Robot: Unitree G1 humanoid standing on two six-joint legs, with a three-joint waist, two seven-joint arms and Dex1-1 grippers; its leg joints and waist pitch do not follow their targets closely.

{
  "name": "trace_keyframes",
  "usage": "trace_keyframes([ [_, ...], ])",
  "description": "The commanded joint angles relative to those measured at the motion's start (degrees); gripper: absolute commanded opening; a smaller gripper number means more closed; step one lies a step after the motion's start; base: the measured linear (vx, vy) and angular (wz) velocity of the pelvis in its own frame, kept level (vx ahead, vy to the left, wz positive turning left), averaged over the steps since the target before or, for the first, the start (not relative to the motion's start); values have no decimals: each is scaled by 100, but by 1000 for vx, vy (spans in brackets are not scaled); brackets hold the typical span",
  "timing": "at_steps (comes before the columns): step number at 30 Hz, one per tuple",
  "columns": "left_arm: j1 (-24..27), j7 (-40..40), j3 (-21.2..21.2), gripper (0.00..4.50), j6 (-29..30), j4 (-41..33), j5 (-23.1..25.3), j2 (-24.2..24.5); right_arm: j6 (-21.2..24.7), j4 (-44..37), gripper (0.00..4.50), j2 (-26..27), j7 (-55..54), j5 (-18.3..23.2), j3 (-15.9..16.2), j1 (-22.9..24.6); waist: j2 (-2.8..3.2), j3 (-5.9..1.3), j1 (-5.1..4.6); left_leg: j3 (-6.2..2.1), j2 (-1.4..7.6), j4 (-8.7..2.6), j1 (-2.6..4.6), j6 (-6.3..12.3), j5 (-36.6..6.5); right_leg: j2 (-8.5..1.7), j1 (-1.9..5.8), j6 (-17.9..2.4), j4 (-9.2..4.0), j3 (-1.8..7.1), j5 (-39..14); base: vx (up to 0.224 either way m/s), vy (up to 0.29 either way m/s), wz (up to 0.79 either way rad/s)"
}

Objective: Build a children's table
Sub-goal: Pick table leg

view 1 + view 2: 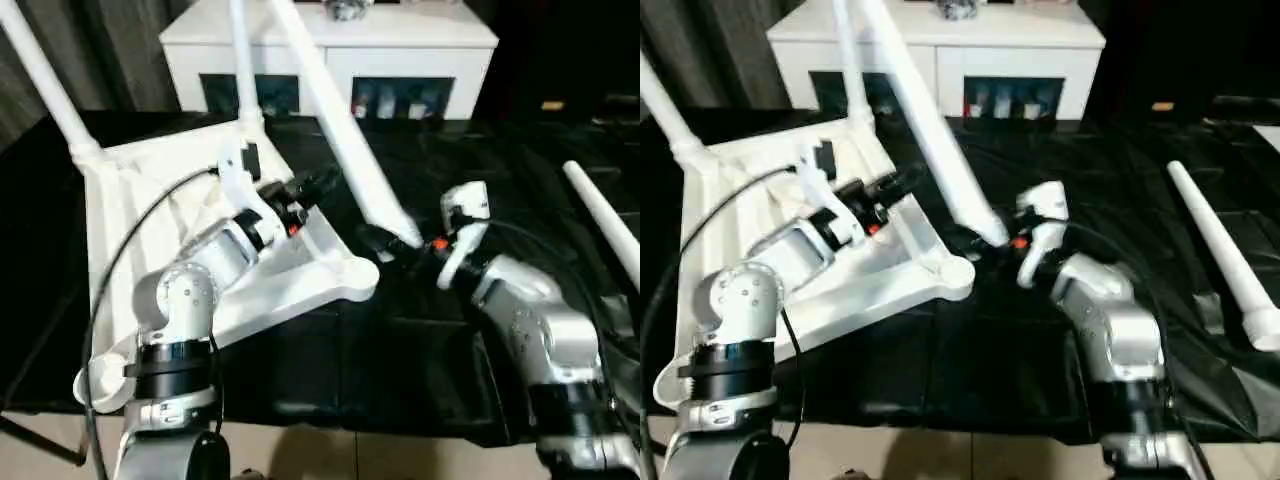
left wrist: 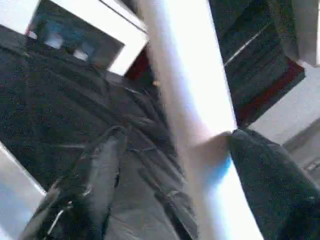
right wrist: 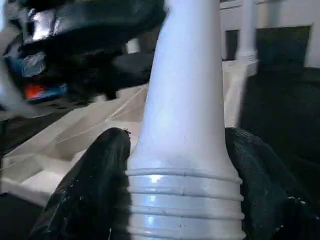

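Observation:
The white table top lies underside up on the black-covered table, with two legs standing in its far corner sockets. A third leg leans steeply up toward the far left. Its ribbed lower end hovers just beyond the top's near right socket, with my right gripper shut on it. My left gripper reaches across the top to this leg's lower half and stands open. The leg passes just beyond its fingertips. A fourth leg lies on the table at the right.
A white cabinet with glass doors stands behind the table. The top's near left socket overhangs the table's front edge. Black cloth spreads between my arms. A black cable loops from my left wrist across the top.

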Motion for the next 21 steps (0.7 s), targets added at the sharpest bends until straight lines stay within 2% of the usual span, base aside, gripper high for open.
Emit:
trace_keyframes([
  [1,-93,115,-72,381,67,77,-45,-21,108,-351,270,10,111,139,114,48,-87,-381,-19,-31,109,-503,73,98,-1357,-166,272,-882,-476,126,-1752,0,0,0],
  [2,-93,115,-72,401,67,77,-45,-21,108,-351,270,10,111,139,114,48,-86,-380,-18,-34,107,-502,66,94,-1346,-168,276,-864,-472,129,-1749,0,0,0],
  [3,-132,175,-13,401,55,114,-150,-86,197,-525,270,-32,121,139,247,135,-81,-381,-14,-34,105,-499,62,85,-1309,-168,280,-864,-472,132,-1697,0,0,0],
  [5,-148,171,-2,404,49,119,-175,-97,227,-580,269,-51,117,135,290,163,-82,-388,-11,-39,109,-496,59,102,-1228,-169,280,-878,-457,134,-1580,0,0,0],
  [6,-178,157,76,430,59,82,-297,-141,219,-586,269,-67,104,83,341,172,-85,-391,-11,-39,110,-494,51,96,-1189,-170,287,-913,-446,133,-1509,0,0,0],
  [10,-195,75,175,443,138,-50,-499,-191,285,-677,269,-107,25,21,435,178,-97,-385,-3,-23,102,-486,56,99,-1180,-172,283,-967,-445,140,-1484,0,0,0],
  [12,-163,172,179,440,195,-68,-521,-182,292,-691,269,-113,-19,-3,472,163,-97,-380,-1,-24,104,-488,51,116,-1132,-173,286,-945,-448,141,-1480,0,0,0],
  [21,-153,319,242,361,247,-7,-591,-125,270,-675,269,-127,-162,-86,524,120,-92,-373,-8,-29,103,-502,60,45,-1249,-169,281,-862,-466,139,-1630,0,0,0],
])
